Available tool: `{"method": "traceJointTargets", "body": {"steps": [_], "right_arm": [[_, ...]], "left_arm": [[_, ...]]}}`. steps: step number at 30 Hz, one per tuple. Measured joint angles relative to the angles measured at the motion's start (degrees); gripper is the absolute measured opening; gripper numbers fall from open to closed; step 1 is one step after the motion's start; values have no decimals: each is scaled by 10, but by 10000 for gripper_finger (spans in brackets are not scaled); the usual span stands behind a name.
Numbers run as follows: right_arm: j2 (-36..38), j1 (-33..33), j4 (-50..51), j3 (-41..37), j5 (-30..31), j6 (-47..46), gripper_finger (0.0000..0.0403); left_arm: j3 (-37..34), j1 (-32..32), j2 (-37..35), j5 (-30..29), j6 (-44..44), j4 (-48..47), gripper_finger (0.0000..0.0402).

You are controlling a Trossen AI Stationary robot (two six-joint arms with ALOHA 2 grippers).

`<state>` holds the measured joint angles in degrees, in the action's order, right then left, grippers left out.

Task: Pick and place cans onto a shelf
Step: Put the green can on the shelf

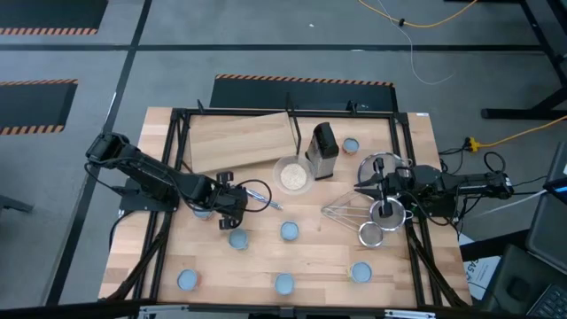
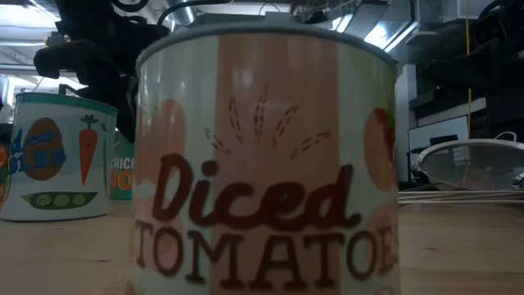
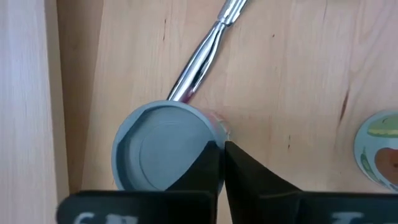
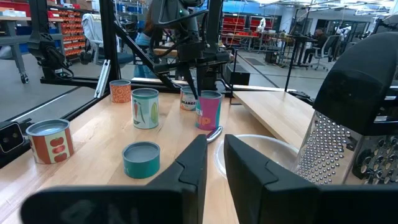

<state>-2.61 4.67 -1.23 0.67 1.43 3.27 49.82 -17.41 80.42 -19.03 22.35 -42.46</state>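
Note:
My left gripper (image 1: 241, 199) stands over a pink-labelled can (image 4: 208, 111) with a blue-grey top (image 3: 158, 149), just in front of the pale wood shelf (image 1: 239, 142), and is shut on its rim. The can stands on the tabletop beside a metal utensil's handle (image 3: 202, 53). Other cans stand upright on the table: (image 1: 239, 239), (image 1: 290, 231), (image 1: 187, 280), (image 1: 283, 283), (image 1: 361, 272), and one at the far right (image 1: 352, 145). The low view is filled by a Diced Tomatoes can (image 2: 262, 156). My right gripper (image 1: 363, 188) waits at the right, slightly open and empty. My left gripper pinches the pink can's rim (image 3: 219, 127) between its two fingers, one finger over the blue-grey top and one outside the wall. The fingers (image 4: 196, 87) come from above, pointing down. The can is upright with its base on the table.
A whitish bowl (image 1: 292, 175) and a dark box grater (image 1: 323, 151) stand behind the middle. Round metal strainers (image 1: 387, 213) lie under and beside the right arm. A black frame rail (image 1: 177, 159) runs around the work area.

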Motion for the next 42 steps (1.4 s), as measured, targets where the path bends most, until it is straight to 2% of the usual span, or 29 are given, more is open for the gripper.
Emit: {"method": "traceJointTargets", "body": {"steps": [12, 22, 27, 36, 42], "right_arm": [[0, 0, 0, 0, 0, 0, 61], [0, 0, 0, 0, 0, 0, 61], [0, 0, 0, 0, 0, 0, 61], [0, 0, 0, 0, 0, 0, 61], [0, 0, 0, 0, 0, 1, 61]], "left_arm": [[14, 0, -30, 12, -5, -11, 3], [83, 24, -73, 0, -121, -10, 2], [130, 67, -81, -12, -196, -27, 2], [195, 189, -81, -13, -315, -57, 2], [230, 280, -78, 15, -401, -48, 2]]}}
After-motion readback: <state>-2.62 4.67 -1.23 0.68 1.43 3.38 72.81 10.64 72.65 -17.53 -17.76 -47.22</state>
